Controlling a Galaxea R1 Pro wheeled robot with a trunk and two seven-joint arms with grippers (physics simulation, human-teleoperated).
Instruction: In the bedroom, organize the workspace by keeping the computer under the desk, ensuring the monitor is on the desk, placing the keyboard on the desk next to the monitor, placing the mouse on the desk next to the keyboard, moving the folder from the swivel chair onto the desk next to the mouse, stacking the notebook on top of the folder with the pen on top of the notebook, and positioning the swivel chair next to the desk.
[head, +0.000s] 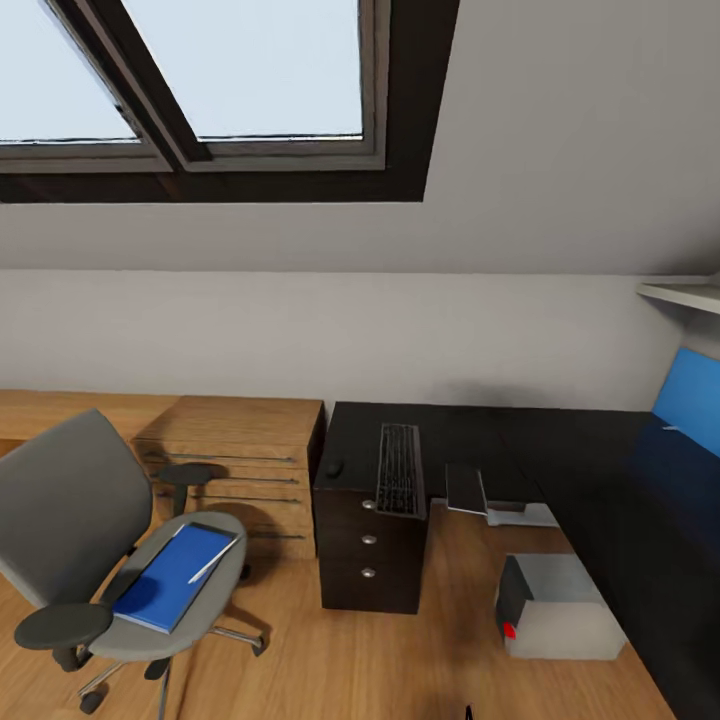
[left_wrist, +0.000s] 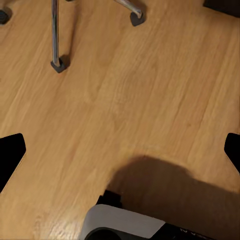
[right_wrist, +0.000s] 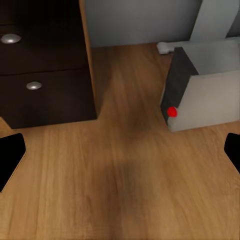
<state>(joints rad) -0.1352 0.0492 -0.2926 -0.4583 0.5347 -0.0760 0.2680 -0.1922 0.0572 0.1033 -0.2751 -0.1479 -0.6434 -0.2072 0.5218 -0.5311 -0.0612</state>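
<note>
Blue folder (head: 172, 578): lying flat on the seat of the swivel chair (head: 75, 510) at near left, with the thin white pen (head: 212, 567) resting across its right part
Notebook: I am not making it out with certainty anywhere
Black bench (head: 560, 440): running along the far wall and turning toward the near right, its drawer unit (head: 368, 545) standing at the left end
Keyboard (head: 399, 470): lying lengthwise on the bench above the drawers, its near end reaching the bench edge
Mouse (head: 333, 467): sitting on the bench just left of the keyboard
Computer (head: 558, 605): standing on the wood floor (left_wrist: 125, 100) at near right, under the right-hand wing of the bench
Monitor: a blue screen is standing on the bench at far right; I am judging this to be it
Left end effector (left_wrist: 120, 152): fingers spread wide, gripping nothing, pointing down at bare floor near the chair casters
Right end effector (right_wrist: 120, 152): fingers likewise wide apart and empty, facing the drawers and the computer
Risk: the pen is lying loose, so lifting the folder tilted could be sending it rolling off; the chair is on casters and may be drifting away under a push
</note>
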